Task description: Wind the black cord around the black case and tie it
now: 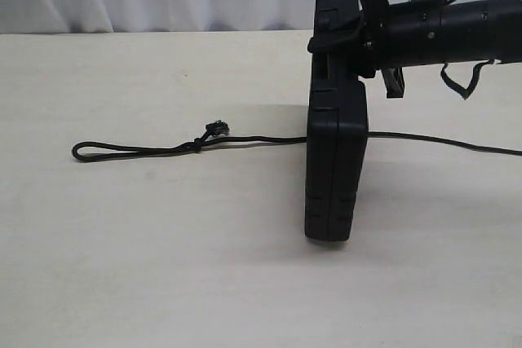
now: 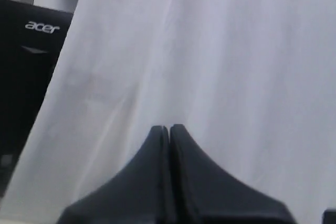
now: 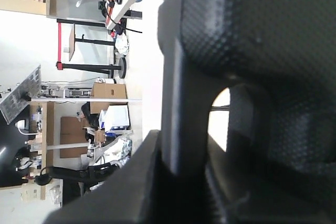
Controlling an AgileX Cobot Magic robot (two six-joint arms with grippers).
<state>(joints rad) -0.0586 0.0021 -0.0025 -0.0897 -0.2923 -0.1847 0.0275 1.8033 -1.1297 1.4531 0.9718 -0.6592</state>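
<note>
Case position: I saw the flat rectangular matte black plastic case (image 1: 336, 160) standing on the pale tabletop (image 1: 163, 266), right of centre in the exterior view, with its thin side toward that camera.
Case axis: its long axis ran upright in the exterior view, handle end at the top and lower end on the table.
Right gripper: the right gripper (image 1: 330, 37) was clamped on the case's upper end by the handle, and its arm came in level from the right.
Right wrist only: that camera gave me the textured shell close up and the rounded handle cutout (image 3: 220, 114) with light showing through it.
Cord: the thin matte black braided cord (image 1: 147, 149) lay flat on the table, running left to right. Its looped end (image 1: 77, 151) pointed left, and a small knot with a frayed tuft (image 1: 216, 128) sat partway along.
Cord and case: the cord met the case's left side and reappeared on its right. I could not tell whether it passed under or behind.
Left wrist only: the left gripper (image 2: 169, 135) had its fingers pressed together with nothing between them. It faced a white curtain (image 2: 236, 51), with a black Acer monitor (image 2: 31, 51) beside it.
</note>
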